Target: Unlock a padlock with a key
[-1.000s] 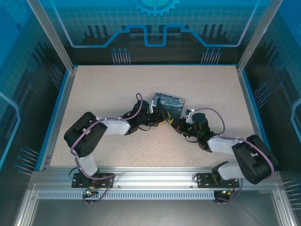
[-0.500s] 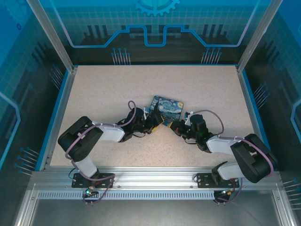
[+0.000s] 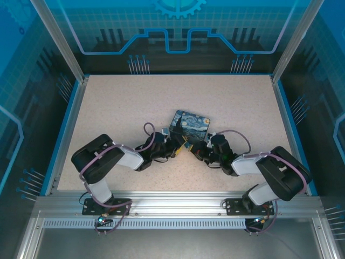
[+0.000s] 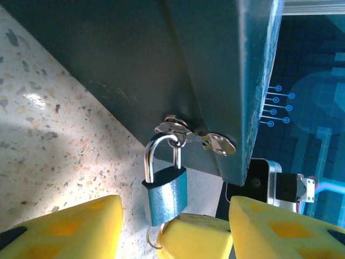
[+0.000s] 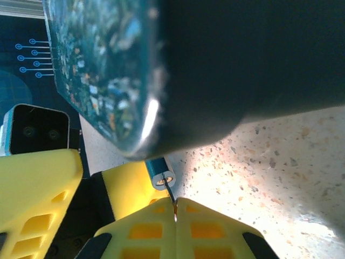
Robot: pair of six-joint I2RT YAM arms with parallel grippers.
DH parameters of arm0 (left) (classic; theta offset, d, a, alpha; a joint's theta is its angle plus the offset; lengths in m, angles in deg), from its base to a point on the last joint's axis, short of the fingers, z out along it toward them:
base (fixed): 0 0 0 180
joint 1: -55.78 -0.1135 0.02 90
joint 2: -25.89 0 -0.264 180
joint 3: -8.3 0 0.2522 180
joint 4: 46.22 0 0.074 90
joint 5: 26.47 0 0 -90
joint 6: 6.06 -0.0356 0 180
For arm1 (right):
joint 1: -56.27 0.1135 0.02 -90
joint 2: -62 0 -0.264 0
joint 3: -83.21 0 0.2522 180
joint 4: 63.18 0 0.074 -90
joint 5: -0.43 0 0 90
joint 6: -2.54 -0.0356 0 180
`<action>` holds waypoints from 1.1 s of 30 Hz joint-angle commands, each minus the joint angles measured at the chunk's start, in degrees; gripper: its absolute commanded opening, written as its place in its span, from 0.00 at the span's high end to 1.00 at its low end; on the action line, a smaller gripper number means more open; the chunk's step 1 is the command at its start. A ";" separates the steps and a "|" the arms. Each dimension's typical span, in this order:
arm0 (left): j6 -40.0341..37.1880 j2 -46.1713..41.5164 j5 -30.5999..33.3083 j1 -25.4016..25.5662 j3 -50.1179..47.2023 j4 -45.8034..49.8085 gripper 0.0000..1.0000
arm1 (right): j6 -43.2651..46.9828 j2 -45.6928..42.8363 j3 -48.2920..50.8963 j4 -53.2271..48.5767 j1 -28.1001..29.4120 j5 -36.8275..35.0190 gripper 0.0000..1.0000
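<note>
The padlock [image 4: 166, 195] is a small blue one. It hangs by its shackle [image 4: 153, 154] from the hasp [image 4: 183, 135] on the near edge of the box [image 3: 191, 124], which lies mid-table [image 3: 118, 108] and bears the starry print. Hanging this way, the lock's keyhole end points down and out toward both arms, and that is why they meet low in front of the box.

The left claw [image 4: 173, 216] is spread wide, with one yellow finger on each side of the lock and neither touching it. It looks placed to brace or pinch the body so it cannot swing when the key pushes in.

The right claw [image 5: 175, 209] is closed, its two pads pressed together on the key [image 5: 172, 195]. The thin blade sticks out past the tips, straight at the lock's round end. A wire ring [image 4: 153, 237] shows beside those pads in the left wrist view. Gripping the key by its head leaves the blade free to enter and gives leverage for a twist.

The blade tip sits right at the keyhole. I cannot tell whether it is seated or just touching the face. The shackle is closed through the hasp, so the lock is not yet open.
</note>
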 commanded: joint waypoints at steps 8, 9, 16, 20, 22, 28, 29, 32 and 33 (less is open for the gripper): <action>1.19 3.57 1.60 0.89 1.40 -4.19 0.46 | -2.15 0.23 0.99 -0.22 1.19 -2.01 1.00; 1.13 3.75 1.58 1.03 1.66 -4.23 0.46 | -2.14 0.30 0.96 -0.41 1.21 -2.05 1.00; 1.26 4.58 1.69 1.37 2.64 -5.76 0.51 | -2.68 0.15 0.86 -0.60 1.81 -2.38 1.00; 1.68 5.50 1.61 1.55 3.29 -7.59 0.57 | -2.76 0.32 0.57 -0.82 1.99 -2.49 1.00; 2.22 6.02 1.45 1.71 3.73 -8.22 0.60 | -2.90 0.41 0.46 -0.76 2.07 -2.49 1.00; 2.32 6.74 1.52 2.06 4.26 -8.10 0.62 | -3.03 0.40 0.50 -0.51 2.17 -2.69 1.00; 2.32 6.88 1.53 2.05 4.26 -8.07 0.62 | -3.09 0.33 0.49 -0.51 2.17 -2.76 1.00; 2.32 7.27 1.53 2.26 4.43 -8.13 0.61 | -3.17 0.24 0.40 -0.51 2.25 -2.72 1.00; 2.24 7.47 1.39 2.32 4.57 -8.16 0.61 | -3.12 0.28 0.25 -0.56 2.25 -2.63 1.00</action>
